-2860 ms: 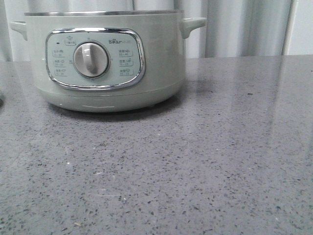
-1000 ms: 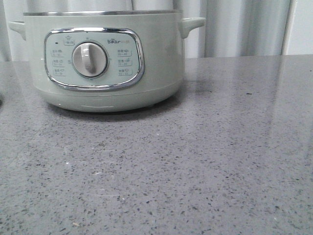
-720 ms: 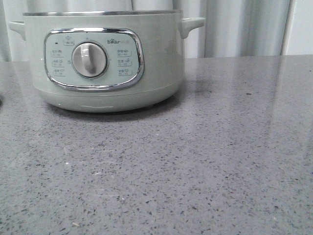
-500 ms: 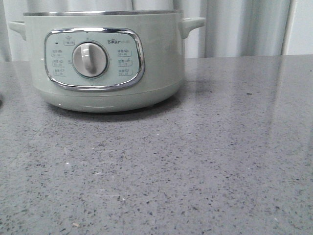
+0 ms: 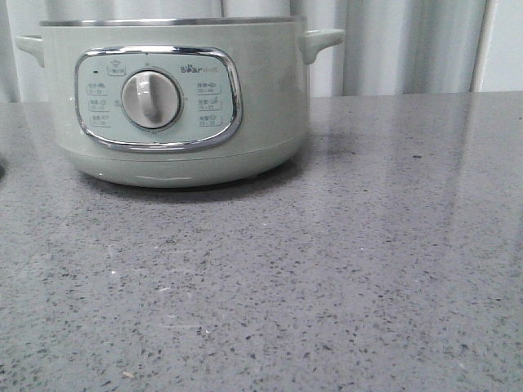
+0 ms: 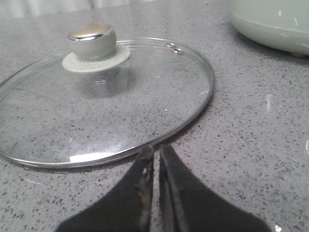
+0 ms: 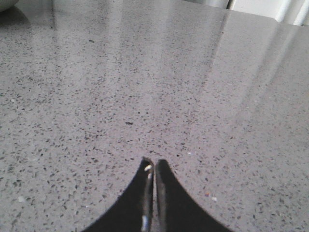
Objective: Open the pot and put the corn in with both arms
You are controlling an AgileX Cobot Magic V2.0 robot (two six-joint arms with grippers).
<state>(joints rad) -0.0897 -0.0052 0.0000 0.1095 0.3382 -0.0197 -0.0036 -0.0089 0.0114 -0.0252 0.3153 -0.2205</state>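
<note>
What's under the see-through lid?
Only bare speckled countertop shows through the glass lid, which lies flat beside the pot. The patch beneath its knob is covered.

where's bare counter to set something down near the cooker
Bare patches: the grey speckled countertop in front of and right of the pale grey-green round cooker. Crowded: beside the cooker, where the round glass lid lies flat, the left end effector at its rim.

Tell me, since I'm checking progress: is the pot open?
Open. The glass lid lies flat on the counter beside the pot, knob up. The pot's rim is bare.
</note>
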